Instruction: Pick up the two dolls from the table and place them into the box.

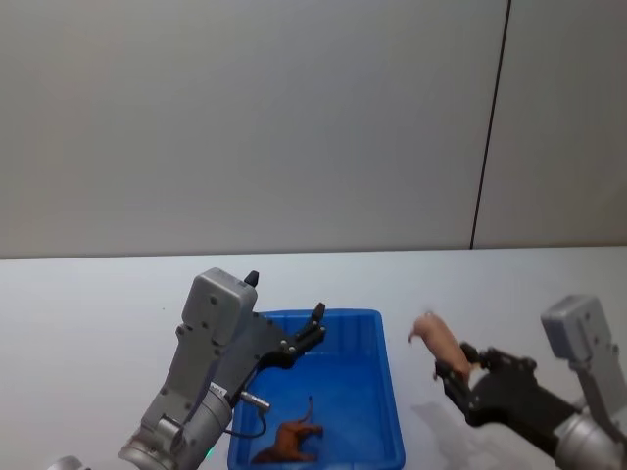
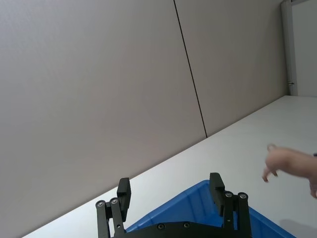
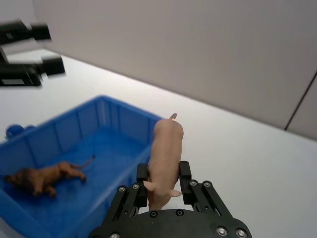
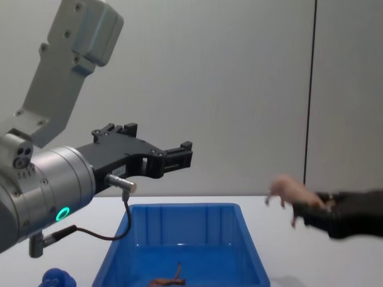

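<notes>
Fingers of the right gripper (image 3: 163, 172) are clamped on a small pale pink pig-like toy figure (image 3: 166, 144), holding it in the air over the white table (image 1: 88, 323), just right of the large bright blue rectangular plastic bin (image 1: 392, 411). The left gripper (image 2: 171, 188) hovers above the bin's far left part, fingers apart, nothing between them. A reddish-brown toy animal with a thin curly tail (image 1: 291, 441) lies on the bin's floor near its front. A rounded blue figure (image 4: 57, 279) sits outside the bin's near left corner.
</notes>
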Controlling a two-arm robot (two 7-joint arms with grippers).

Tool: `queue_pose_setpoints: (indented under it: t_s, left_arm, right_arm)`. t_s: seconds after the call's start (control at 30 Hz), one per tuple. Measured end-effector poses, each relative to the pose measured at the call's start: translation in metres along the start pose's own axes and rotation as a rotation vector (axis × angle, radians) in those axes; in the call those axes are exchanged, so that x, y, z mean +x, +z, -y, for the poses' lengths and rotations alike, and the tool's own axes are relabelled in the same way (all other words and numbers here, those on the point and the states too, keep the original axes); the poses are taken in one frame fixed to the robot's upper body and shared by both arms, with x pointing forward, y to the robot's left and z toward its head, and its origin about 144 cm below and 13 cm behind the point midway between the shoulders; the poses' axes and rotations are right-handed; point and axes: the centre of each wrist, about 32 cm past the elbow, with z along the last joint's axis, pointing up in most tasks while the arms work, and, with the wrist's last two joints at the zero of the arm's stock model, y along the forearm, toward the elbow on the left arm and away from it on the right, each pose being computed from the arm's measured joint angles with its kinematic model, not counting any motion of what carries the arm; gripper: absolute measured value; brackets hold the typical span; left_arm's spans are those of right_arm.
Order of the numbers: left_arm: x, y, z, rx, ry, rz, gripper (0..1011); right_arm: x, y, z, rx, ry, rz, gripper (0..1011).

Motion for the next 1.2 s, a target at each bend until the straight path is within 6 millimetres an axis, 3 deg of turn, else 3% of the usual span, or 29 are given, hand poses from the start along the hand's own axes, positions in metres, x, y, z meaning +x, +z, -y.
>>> queue_pose_setpoints:
  t_s: [0.37, 0.67, 1.0, 1.03, 1.2]
  left_arm:
    - [0.000, 0.000, 0.000, 0.000, 0.000, 0.000, 1001]
    - [0.000, 0.000, 0.000, 0.000, 0.000, 0.000, 1001]
    - [0.000, 0.000, 0.000, 0.000, 0.000, 0.000, 1001]
    - [0.000, 0.000, 0.000, 0.000, 0.000, 0.000, 1001]
    - [0.000, 0.000, 0.000, 0.000, 0.000, 0.000, 1001]
  right_arm:
    - [0.001, 0.034, -0.024, 0.080, 0.095, 0.008, 362]
    - [-0.006, 0.040, -0.047, 0.063, 0.153, -0.006, 366]
    - [-0.012, 0.035, -0.066, 0.020, 0.184, -0.014, 630]
    - [-0.012, 0.034, -0.068, 0.014, 0.187, -0.013, 715]
    - [-0.012, 0.032, -0.070, 0.010, 0.186, -0.009, 845]
